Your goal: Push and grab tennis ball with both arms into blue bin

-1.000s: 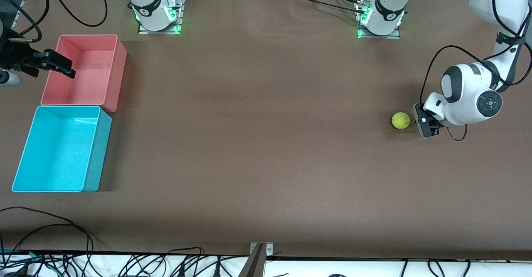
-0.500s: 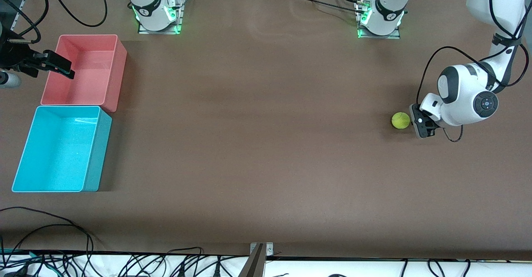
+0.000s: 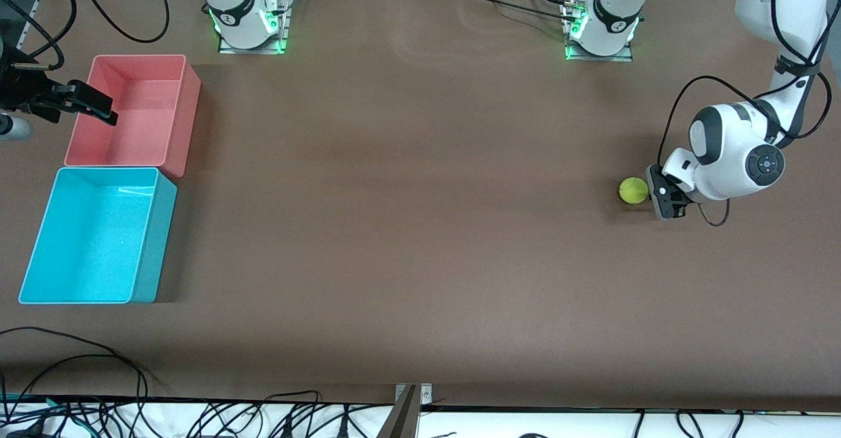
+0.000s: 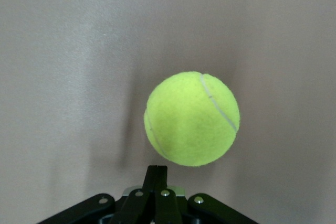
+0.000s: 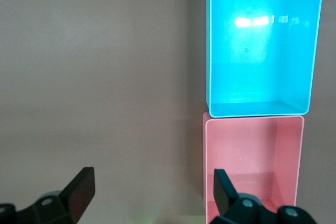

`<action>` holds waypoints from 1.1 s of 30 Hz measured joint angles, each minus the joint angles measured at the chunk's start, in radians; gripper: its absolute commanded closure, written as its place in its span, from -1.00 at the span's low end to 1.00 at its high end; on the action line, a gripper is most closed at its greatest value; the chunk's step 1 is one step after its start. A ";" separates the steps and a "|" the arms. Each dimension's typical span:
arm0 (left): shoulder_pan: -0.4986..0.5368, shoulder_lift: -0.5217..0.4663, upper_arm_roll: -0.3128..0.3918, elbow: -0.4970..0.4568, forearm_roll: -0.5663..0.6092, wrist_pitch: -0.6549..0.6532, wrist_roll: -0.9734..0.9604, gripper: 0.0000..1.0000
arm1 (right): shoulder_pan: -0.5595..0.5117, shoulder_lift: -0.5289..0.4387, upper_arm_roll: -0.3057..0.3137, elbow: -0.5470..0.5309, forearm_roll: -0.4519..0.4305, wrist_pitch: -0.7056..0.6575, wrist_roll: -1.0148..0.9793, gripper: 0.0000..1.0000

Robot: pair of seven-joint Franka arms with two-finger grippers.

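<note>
**Left claw low beside the ball, right claw waiting over the pink bin**

I see the tennis ball (image 3: 633, 190) on the bare table (image 3: 420, 228) toward the left arm's end, well apart from the blue bin (image 3: 39, 264). My left gripper (image 3: 659, 193) sits low just beside it, fingers pressed together, holding nothing. In the left wrist view the closed tips (image 4: 156, 174) point at the ball (image 4: 192, 118); I can't tell whether they touch it.

The right gripper (image 3: 98, 109) waits over the edge of the pink bin (image 3: 187, 123), fingers spread wide and empty. Its arm is mostly cut off at the frame edge. The blue bin stands against the pink one, nearer the front camera.
</note>
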 measured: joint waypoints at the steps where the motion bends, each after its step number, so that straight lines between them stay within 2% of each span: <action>1: 0.001 0.000 0.000 -0.002 0.000 0.000 0.001 1.00 | 0.000 0.000 0.000 0.000 0.000 0.000 0.000 -1.00; 8: 0.001 0.000 0.001 -0.012 -0.003 0.001 0.003 1.00 | 0.000 0.000 0.000 0.000 0.000 0.000 0.000 -1.00; 13: -0.001 0.000 -0.004 -0.012 -0.056 0.002 0.003 1.00 | 0.000 0.000 0.000 0.000 0.000 0.000 0.000 -1.00; 17: -0.002 0.000 -0.049 -0.012 -0.105 0.004 -0.031 1.00 | 0.000 0.000 0.000 0.000 0.000 0.000 0.000 -1.00; 25: -0.045 0.000 -0.183 -0.009 -0.110 0.014 -0.263 1.00 | 0.000 0.000 0.000 0.000 0.000 0.000 0.000 -1.00; 33: -0.052 0.000 -0.190 -0.007 -0.110 0.017 -0.287 1.00 | 0.000 0.000 0.000 0.000 0.000 0.000 0.000 -1.00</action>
